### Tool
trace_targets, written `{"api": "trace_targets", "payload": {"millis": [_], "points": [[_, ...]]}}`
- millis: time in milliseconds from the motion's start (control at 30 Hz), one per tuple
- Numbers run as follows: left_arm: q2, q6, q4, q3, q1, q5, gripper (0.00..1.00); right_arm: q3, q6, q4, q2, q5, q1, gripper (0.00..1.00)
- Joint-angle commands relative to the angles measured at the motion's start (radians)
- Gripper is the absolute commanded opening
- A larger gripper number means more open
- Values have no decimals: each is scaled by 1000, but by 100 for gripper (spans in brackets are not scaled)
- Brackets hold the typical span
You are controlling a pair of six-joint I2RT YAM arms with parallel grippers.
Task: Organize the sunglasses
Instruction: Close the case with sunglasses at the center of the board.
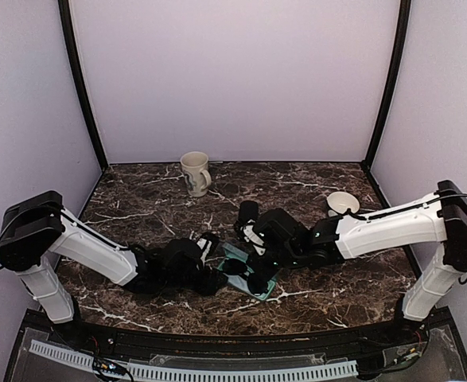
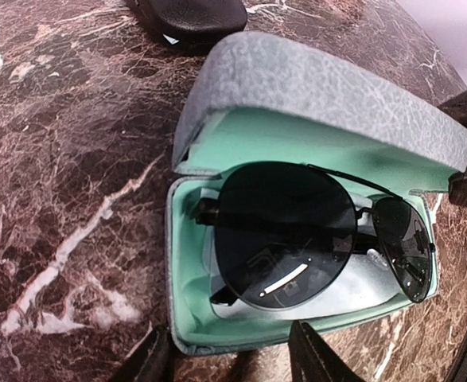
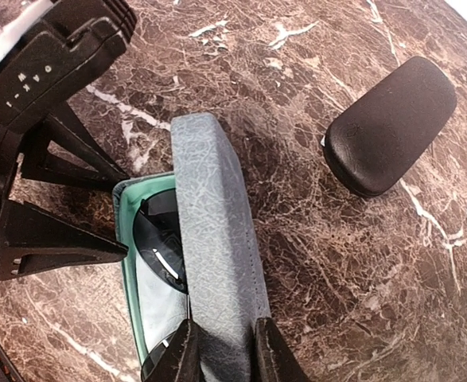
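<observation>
The grey-blue case lies open on the marble bench, between the two arm bases, and everything else is placed from it. Inside its mint-green tray sit the thin-framed sunglasses, lenses up, one dark lens filling the middle of the tray and the other reaching its far end. The temples are folded beneath the lenses.

The case's lid stands raised on its hinge, leaning over the sunglasses. The right fingers pinch this lid at one end, one finger on each face of it.

The left fingers are spread, with their tips at the tray's long open side opposite the hinge. A stretch of the tray's rim shows between them. Whether they press on the tray I cannot tell.

A black oblong case lies shut on the bench behind the grey-blue case, apart from it. A cream mug stands well behind the case near the back wall, and a small white dish sits behind it on the right arm's side.
</observation>
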Motion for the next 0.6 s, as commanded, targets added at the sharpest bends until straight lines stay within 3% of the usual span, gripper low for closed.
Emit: {"api": "trace_targets", "payload": {"millis": [0, 567], "points": [[50, -17, -70, 2, -26, 22, 50, 21, 71, 26, 63, -1, 60, 22], [29, -32, -98, -8, -33, 1, 49, 40, 154, 60, 144, 15, 129, 25]]}}
